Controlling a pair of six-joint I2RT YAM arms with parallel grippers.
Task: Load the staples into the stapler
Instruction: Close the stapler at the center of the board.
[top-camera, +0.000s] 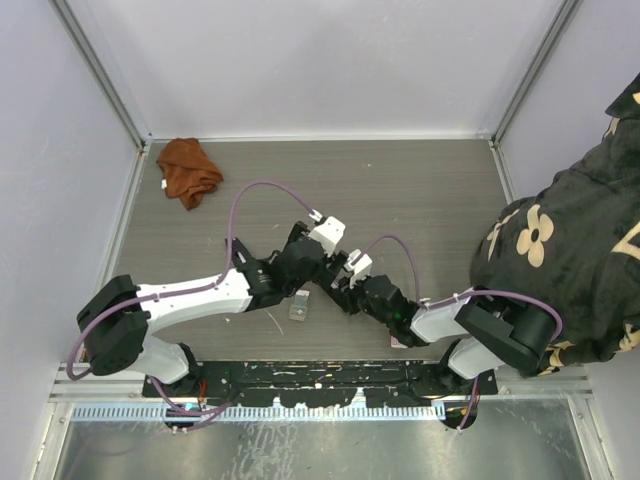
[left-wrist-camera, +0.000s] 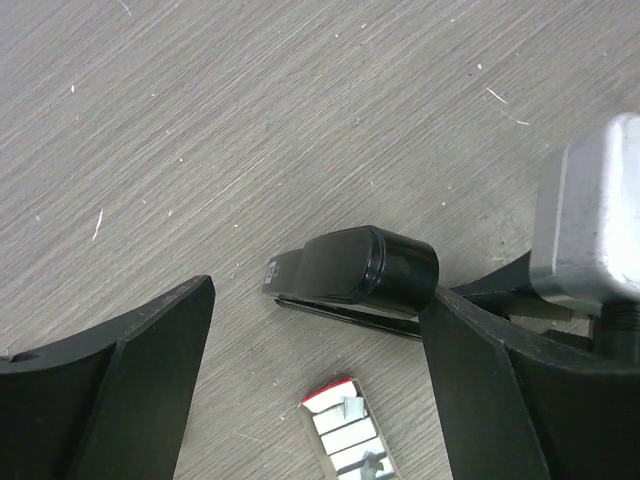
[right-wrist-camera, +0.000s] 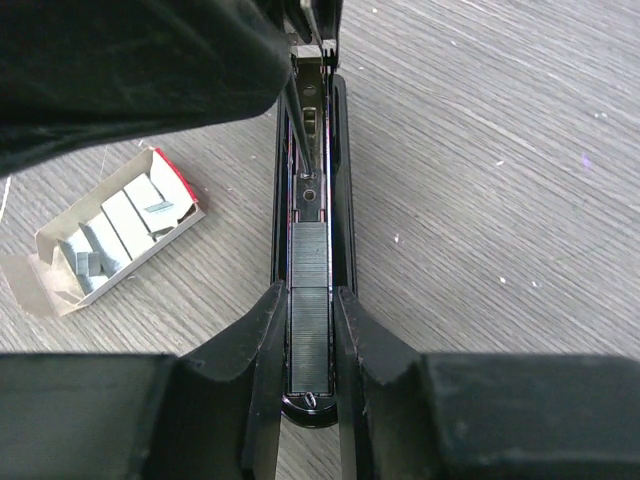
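Note:
The black stapler (right-wrist-camera: 341, 150) lies on the table with its channel exposed, and a silvery strip of staples (right-wrist-camera: 310, 262) sits inside it. My right gripper (right-wrist-camera: 310, 295) is shut on the channel's two sides near its front end. In the left wrist view the stapler (left-wrist-camera: 350, 266) lies just past my left gripper (left-wrist-camera: 318, 300), whose fingers stand wide open with nothing held. The small open box of staples (left-wrist-camera: 345, 432) rests on the table between those fingers, also seen as the box (right-wrist-camera: 110, 235) left of the stapler and the box (top-camera: 299, 305) from above.
A rust-brown cloth (top-camera: 189, 170) lies at the far left of the table. A person in a black flowered garment (top-camera: 560, 250) leans in at the right. Both arms meet at mid-table, left gripper (top-camera: 312, 268) and right gripper (top-camera: 340, 290) close together. Metal frame walls ring the table.

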